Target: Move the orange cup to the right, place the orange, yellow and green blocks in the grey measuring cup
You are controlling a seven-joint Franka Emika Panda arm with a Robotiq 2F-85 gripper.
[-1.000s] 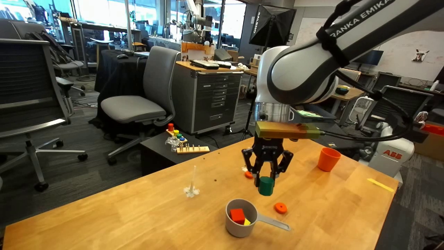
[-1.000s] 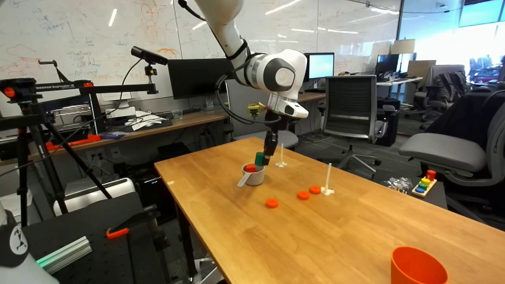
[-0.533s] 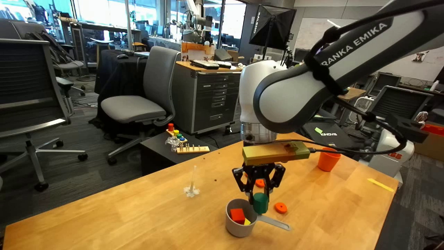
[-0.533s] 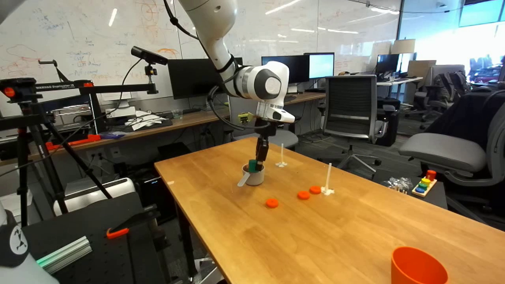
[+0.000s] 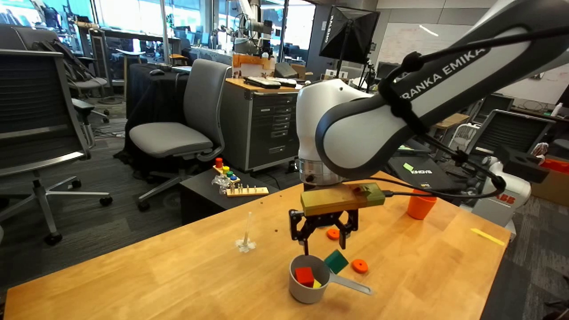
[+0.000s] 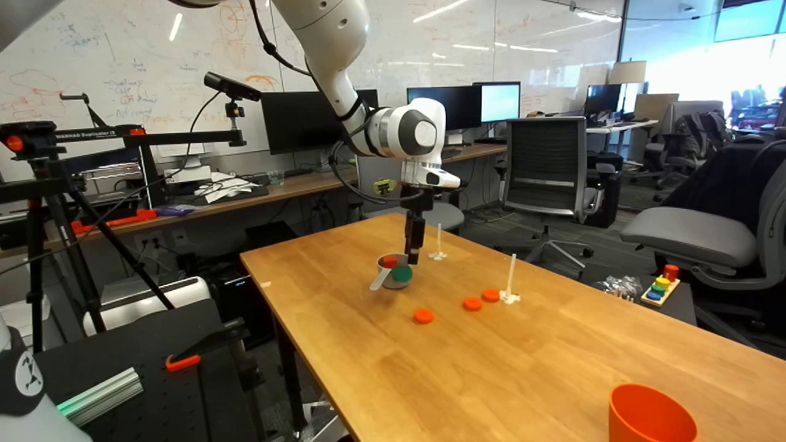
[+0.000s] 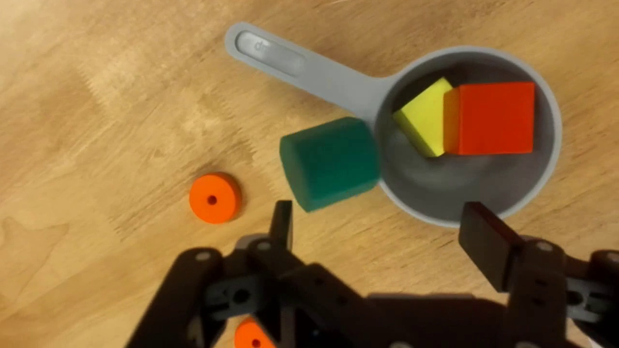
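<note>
Green block aside, tilted outside, logging red-orange block and yellow block inside grey measuring cup, orange cup at right, gripper wide, empty.

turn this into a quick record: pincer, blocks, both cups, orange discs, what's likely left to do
pincer: open, holding nothing
measuring cup: grey, upright on the table
red block: inside the measuring cup
yellow block: inside the measuring cup, beside the red block
green block: outside the measuring cup, tilted near the handle; leaning or falling, cannot tell
orange cup: upright on the table
orange discs: three, flat on the table
likely left: green block into the measuring cup
</note>
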